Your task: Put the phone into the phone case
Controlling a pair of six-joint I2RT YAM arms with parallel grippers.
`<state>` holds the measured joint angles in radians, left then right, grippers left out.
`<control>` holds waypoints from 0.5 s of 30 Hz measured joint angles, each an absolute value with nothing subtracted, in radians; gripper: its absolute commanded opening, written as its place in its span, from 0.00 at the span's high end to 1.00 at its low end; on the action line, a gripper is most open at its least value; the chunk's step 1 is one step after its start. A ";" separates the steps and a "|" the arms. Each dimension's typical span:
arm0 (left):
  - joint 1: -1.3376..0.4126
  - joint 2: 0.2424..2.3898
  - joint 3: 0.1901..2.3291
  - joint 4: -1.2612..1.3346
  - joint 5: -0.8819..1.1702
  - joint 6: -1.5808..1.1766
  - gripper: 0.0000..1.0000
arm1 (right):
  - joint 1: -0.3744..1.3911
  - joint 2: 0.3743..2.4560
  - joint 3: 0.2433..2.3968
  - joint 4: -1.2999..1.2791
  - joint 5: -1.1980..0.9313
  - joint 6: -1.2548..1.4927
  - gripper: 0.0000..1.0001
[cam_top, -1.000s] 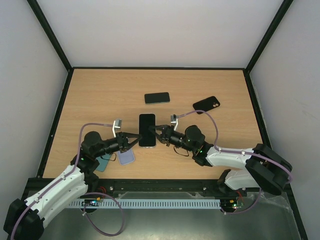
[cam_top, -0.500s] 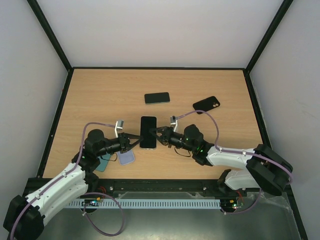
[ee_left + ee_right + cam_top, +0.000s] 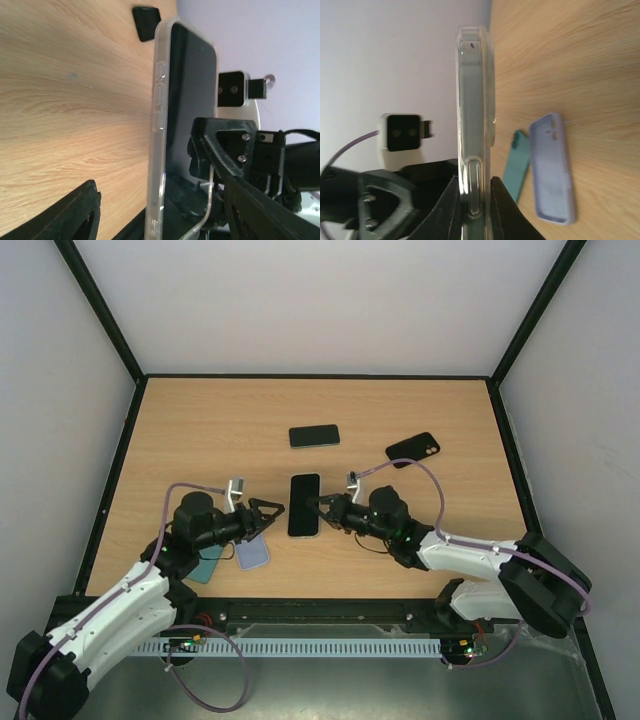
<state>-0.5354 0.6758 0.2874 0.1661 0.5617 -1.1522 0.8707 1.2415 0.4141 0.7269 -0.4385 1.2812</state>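
Evidently the phone [image 3: 304, 505] sits inside the clear case [image 3: 156, 125], screen up, near the middle of the bench [image 3: 200, 430] and a little toward its near edge, where both arms can reach it. The right gripper [image 3: 322, 506] is clenched on the right long edge of the clear case, pinching it across its thickness, which steadies phone and case together. The left gripper [image 3: 272, 512] faces it from the opposite side with its jaws spread, close to the left edge but gripping nothing. That looks like a hand kept ready to press or check the fit while the other one holds. I cannot tell whether the case rests on the wood or hangs just above it. The spares lie well apart from this work, probably so nothing gets knocked: a second phone [image 3: 314, 435] toward the far edge, a black case [image 3: 413, 448] toward the right edge, and a lilac case [image 3: 253, 554] beside a teal case [image 3: 207, 566] near the left arm.
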 measured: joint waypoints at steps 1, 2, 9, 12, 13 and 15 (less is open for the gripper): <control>-0.535 0.675 0.301 0.133 0.539 -1.138 0.23 | 0.862 1.242 0.414 0.698 -0.436 1.264 0.94; -0.535 0.675 0.322 0.084 0.509 -1.124 0.20 | 0.854 1.242 0.414 0.675 -0.433 1.252 0.94; -0.516 0.678 0.379 -0.143 0.337 -1.073 0.10 | 0.781 1.300 0.410 0.599 -0.428 1.169 0.90; -0.496 0.699 0.379 -0.221 0.276 -1.073 0.06 | 0.761 1.374 0.410 0.583 -0.430 1.139 0.90; -0.489 0.712 0.379 -0.242 0.261 -1.073 0.05 | 0.759 1.397 0.410 0.579 -0.431 1.133 0.90; -0.480 0.736 0.379 -0.273 0.241 -1.066 0.04 | 0.756 1.454 0.410 0.573 -0.440 1.125 0.89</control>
